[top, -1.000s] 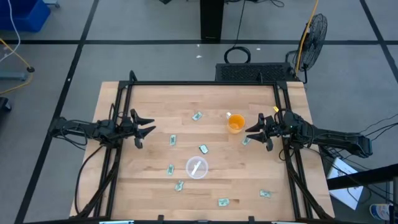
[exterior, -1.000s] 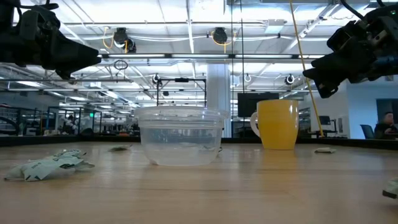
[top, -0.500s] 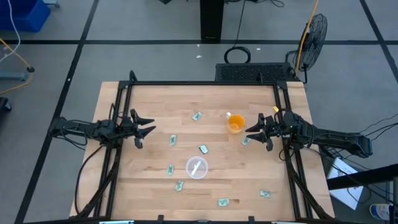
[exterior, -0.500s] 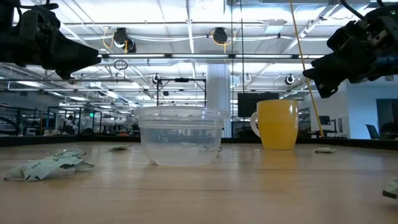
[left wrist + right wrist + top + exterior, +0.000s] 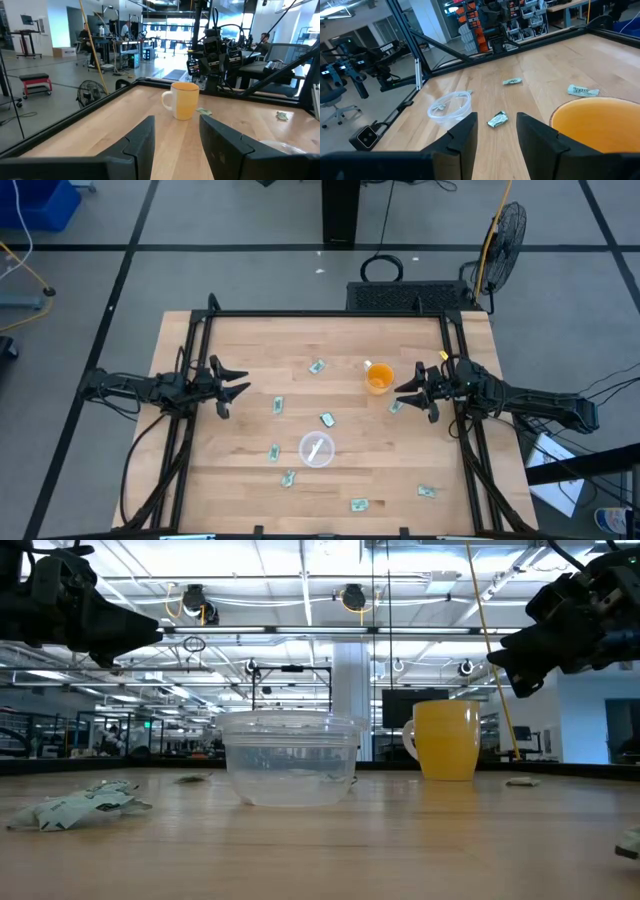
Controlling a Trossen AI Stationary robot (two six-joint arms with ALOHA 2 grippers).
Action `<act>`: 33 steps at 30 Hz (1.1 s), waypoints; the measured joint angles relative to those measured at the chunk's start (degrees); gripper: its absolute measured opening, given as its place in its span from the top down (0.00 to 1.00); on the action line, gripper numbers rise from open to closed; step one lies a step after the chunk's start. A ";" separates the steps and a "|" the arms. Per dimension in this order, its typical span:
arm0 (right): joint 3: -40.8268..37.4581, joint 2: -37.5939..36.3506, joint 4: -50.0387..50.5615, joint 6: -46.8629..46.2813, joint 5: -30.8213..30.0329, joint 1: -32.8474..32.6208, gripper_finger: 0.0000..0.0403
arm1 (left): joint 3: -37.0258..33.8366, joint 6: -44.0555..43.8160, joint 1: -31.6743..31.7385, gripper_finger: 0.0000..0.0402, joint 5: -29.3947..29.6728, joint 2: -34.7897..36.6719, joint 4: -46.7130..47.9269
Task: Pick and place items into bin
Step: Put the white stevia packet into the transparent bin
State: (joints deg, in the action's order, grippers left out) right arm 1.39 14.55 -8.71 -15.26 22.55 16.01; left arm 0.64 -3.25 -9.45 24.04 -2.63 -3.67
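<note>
Several tiny pale green-and-white packets lie flat on the wooden table, among them one at the far middle, one at the centre and one by my right gripper. The clear round dish stands near the table's middle front, with something pale inside; it also shows in the low view and the right wrist view. My left gripper hovers open at the table's left side. My right gripper hovers open at the right side, next to the orange cup.
The orange cup stands on the table far right of the dish. More packets lie near the front edge and front right. A black frame runs along the table's far, left and right sides.
</note>
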 joint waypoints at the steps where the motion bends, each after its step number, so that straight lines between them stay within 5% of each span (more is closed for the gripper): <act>1: 0.02 0.00 -0.48 0.28 -0.04 0.01 0.68 | 0.00 0.00 0.00 0.60 0.01 0.00 0.01; 25: 0.00 0.00 -2.07 7.87 -0.23 0.02 0.68 | 0.00 -0.01 0.00 0.60 0.00 0.00 0.00; 33: 0.00 -0.01 -13.16 15.74 -0.24 0.00 0.68 | 0.00 -0.01 0.00 0.60 -0.01 0.01 0.00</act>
State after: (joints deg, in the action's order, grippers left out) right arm 1.39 14.53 -21.87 0.49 22.31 16.01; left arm 0.64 -3.27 -9.45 24.03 -2.61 -3.68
